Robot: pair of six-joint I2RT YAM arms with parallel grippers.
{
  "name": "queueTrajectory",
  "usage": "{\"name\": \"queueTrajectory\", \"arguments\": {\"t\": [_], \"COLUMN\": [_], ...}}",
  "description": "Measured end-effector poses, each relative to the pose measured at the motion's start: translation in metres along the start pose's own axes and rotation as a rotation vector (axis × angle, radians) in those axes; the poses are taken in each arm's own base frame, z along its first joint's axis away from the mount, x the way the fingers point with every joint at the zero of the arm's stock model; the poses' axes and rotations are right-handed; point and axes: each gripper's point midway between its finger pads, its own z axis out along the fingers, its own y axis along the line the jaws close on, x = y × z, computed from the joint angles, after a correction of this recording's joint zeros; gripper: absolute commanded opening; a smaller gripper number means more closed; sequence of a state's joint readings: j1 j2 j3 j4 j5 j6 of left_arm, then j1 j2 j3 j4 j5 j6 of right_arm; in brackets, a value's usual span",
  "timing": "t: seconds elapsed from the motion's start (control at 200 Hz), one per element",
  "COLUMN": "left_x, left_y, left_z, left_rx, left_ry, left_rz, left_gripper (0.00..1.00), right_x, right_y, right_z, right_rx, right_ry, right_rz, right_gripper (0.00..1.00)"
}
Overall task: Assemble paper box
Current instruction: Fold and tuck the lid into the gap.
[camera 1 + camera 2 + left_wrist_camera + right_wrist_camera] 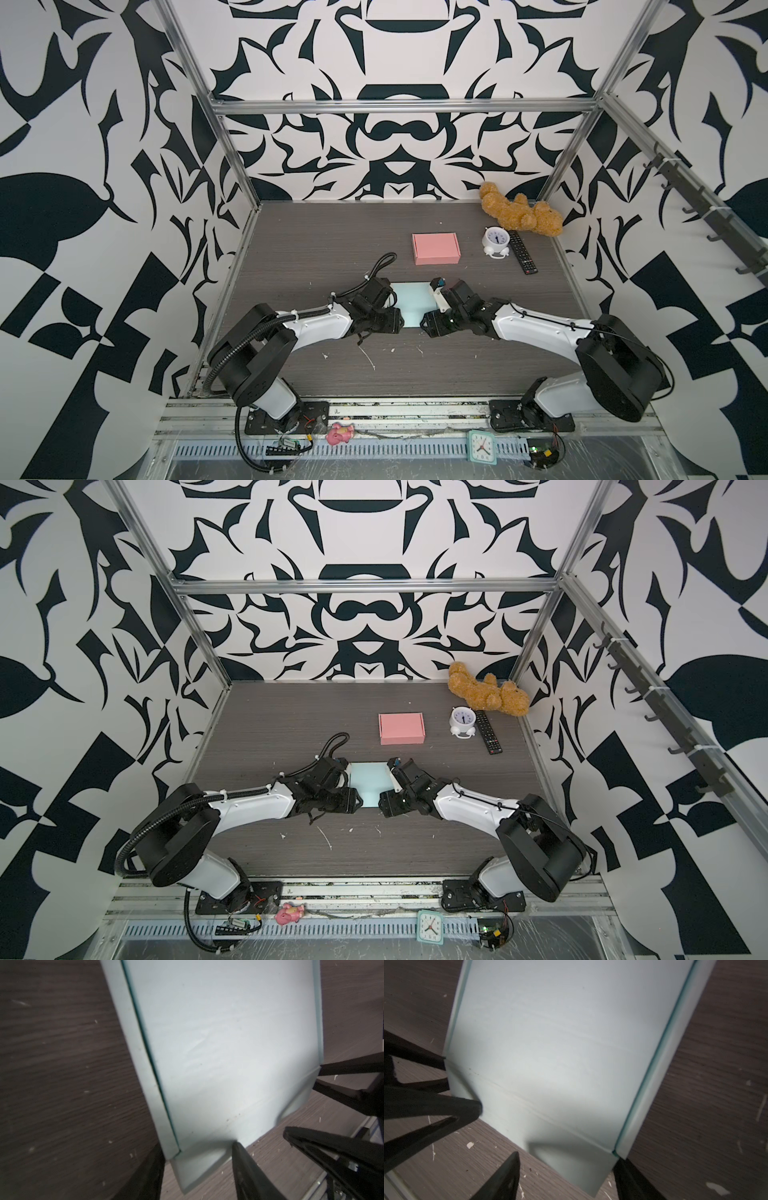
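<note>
Left pincer [197,1151]: jaws apart, straddling one near corner flap of the pale blue paper box [413,301], one fingertip [236,1147] touching the panel's edge. Box lies on the dark surface [311,249] between the two arms, a folded strip along each side. Right pincer [566,1159]: jaws apart across the other near corner flap, one finger off the card. Farther back, going right: closed pink box [436,248], white alarm clock [496,241], remote [523,252], teddy bear [521,212].
</note>
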State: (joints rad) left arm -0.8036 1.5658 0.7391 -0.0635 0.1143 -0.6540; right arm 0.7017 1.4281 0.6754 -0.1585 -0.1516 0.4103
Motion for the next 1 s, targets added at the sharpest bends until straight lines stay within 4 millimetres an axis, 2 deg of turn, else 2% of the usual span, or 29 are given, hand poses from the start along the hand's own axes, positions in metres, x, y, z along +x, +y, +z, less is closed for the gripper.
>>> {"name": "queueTrajectory", "arguments": {"t": [0.235, 0.385, 0.545, 0.73, 0.825, 1.0], "left_x": [0.000, 0.001, 0.000, -0.005, -0.021, -0.071], "left_y": [0.001, 0.002, -0.003, -0.006, -0.004, 0.002], "left_z": [0.002, -0.001, -0.018, -0.038, -0.044, -0.045], "left_rx": [-0.004, -0.008, 0.003, 0.009, 0.012, 0.051], "left_ry": [0.000, -0.001, -0.010, -0.021, -0.034, -0.069], "left_rz": [-0.001, 0.004, 0.030, 0.072, 0.077, 0.058], "left_gripper": [0.55, 0.63, 0.69, 0.70, 0.70, 0.71], "right_x": [-0.001, -0.002, -0.003, -0.003, -0.003, -0.004], "right_y": [-0.003, -0.005, -0.007, -0.008, -0.008, -0.009], "right_z": [0.000, 0.000, 0.000, 0.000, 0.000, 0.000], "right_rx": [0.017, 0.030, 0.041, 0.045, 0.048, 0.052], "right_ry": [-0.007, -0.011, -0.016, -0.017, -0.019, -0.021], "right_rz": [-0.009, -0.014, -0.021, -0.024, -0.026, -0.029], "right_gripper": [0.72, 0.73, 0.73, 0.73, 0.73, 0.73]}}
